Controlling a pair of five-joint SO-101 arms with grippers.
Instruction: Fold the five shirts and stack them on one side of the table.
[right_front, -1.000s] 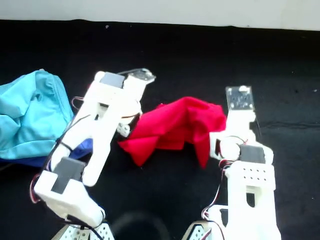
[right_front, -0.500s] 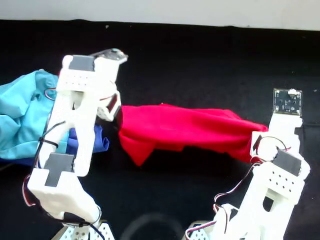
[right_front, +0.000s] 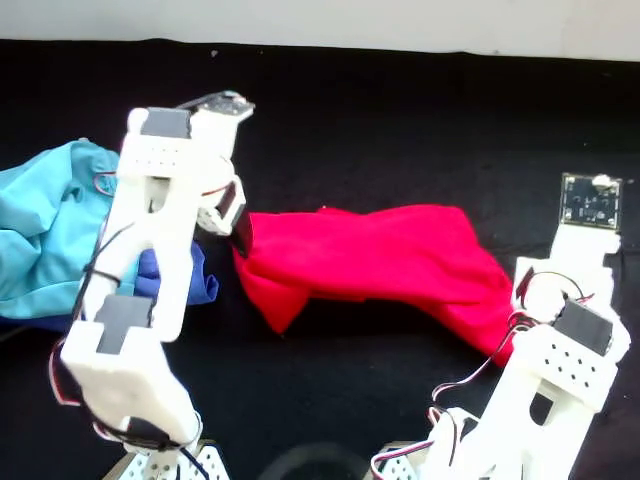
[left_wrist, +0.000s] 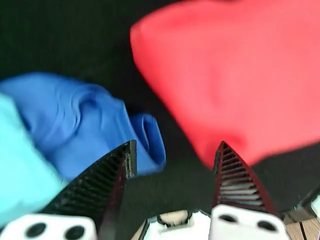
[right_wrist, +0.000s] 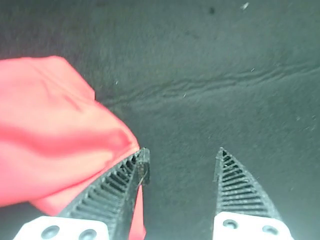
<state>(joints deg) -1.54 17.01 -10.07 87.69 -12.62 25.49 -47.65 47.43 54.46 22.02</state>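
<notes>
Release on both sides: my left gripper (left_wrist: 174, 150) hangs wide open with nothing between its jaws, and my right gripper (right_wrist: 182, 152) is just as open over bare table (right_front: 400, 130).

A second ago the red shirt (right_front: 370, 255) was a bunched heap between my two arms. Half a second ago I had it pulled out taut, one end in each gripper. Now I have let go, and it lies on the table as a long band running left to right. Its left end sits just below my left gripper. Its right end lies against the outer side of one jaw of my right gripper, not between the jaws.

Farther out on the left, a crumpled blue shirt (left_wrist: 85, 125) lies beside the red one, close but with a strip of table between them. Beyond it, at the left edge, a pale blue shirt (right_front: 50, 240) sits in a loose heap.

I judge this as spreading done but not yet a fold. The red shirt is stretched out but rumpled, with a corner hanging toward the near side at its left end. It probably needs smoothing and then folding over. None of the shirts I can see is folded or stacked, so the task looks to be in an early stage.
</notes>
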